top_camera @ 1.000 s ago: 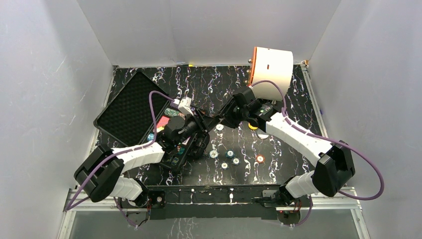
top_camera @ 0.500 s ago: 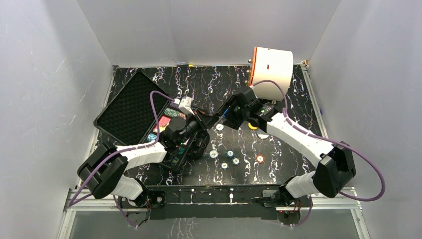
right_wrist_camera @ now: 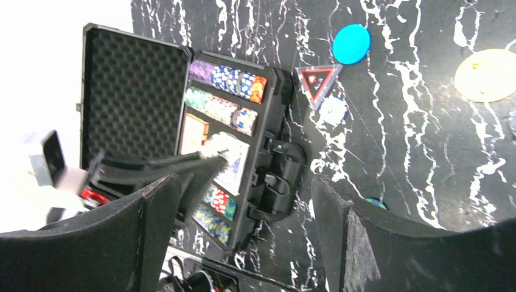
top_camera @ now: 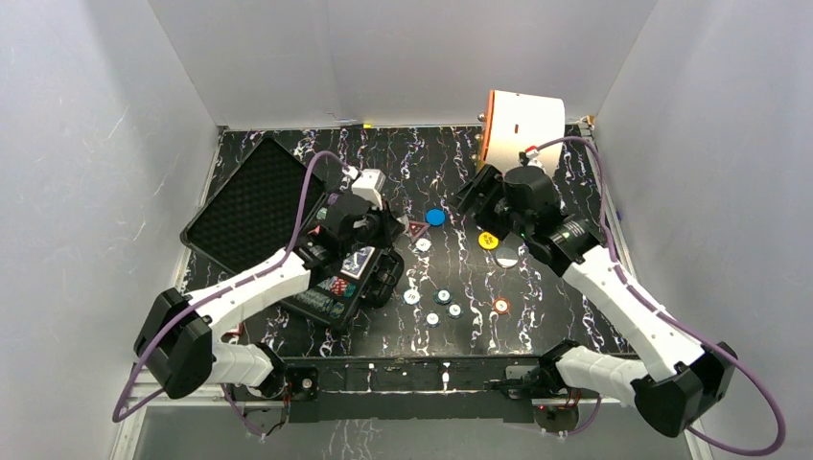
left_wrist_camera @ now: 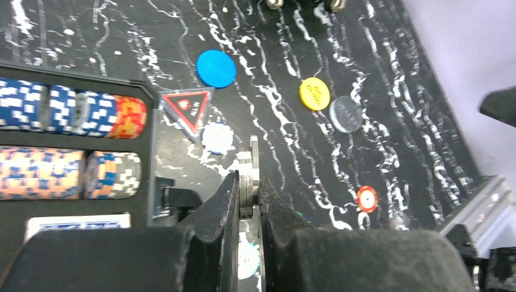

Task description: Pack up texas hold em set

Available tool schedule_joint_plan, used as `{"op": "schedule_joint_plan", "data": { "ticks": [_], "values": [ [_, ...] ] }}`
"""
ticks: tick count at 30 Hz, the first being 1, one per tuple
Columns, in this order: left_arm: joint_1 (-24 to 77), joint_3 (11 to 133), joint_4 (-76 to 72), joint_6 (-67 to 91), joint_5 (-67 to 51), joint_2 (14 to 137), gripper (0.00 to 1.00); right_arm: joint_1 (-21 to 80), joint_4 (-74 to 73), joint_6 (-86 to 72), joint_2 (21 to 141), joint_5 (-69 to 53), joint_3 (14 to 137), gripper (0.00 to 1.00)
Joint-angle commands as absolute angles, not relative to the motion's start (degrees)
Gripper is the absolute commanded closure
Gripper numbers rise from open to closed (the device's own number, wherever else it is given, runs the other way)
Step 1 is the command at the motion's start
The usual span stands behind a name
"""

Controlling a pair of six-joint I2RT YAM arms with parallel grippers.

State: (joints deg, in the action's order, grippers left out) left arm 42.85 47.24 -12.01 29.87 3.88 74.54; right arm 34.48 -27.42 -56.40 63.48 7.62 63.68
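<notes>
Marbled black surface (top_camera: 412, 153): left jaws pinch a pale round poker chip (left_wrist_camera: 246, 164) thinly edge-on, right jaws released; chip may slip.

No wording can be read for certain; the triangular marker (left_wrist_camera: 187, 109), just beside the right wall of the black case (left_wrist_camera: 61, 140), bears a red triangle sign with small white print too blurred to read; the yellow round button (left_wrist_camera: 314, 93), farther right of the case, shows faint lines of print, likewise illegible.
</notes>
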Motion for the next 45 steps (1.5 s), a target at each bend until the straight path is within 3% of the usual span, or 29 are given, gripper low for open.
{"op": "schedule_joint_plan", "data": {
  "ticks": [1, 7, 21, 45],
  "values": [
    [41.92, 57.29, 10.74, 20.16, 5.67, 76.01, 1.00, 34.46, -31.51, -50.52, 60.01, 7.97, 61.88, 0.14],
    [41.66, 71.33, 25.73, 13.71, 4.31, 85.97, 1.00, 34.45, -39.31, -45.86, 57.56, 4.59, 61.51, 0.14],
    [39.61, 86.29, 35.89, 9.21, 8.09, 102.19, 1.00, 34.45, -33.37, -46.99, 53.80, 1.41, 51.67, 0.15],
    [38.63, 88.25, 42.52, 4.75, 16.65, 105.67, 1.00, 34.45, -29.10, -45.60, 60.09, -2.01, 50.24, 0.17]
  ]
}}
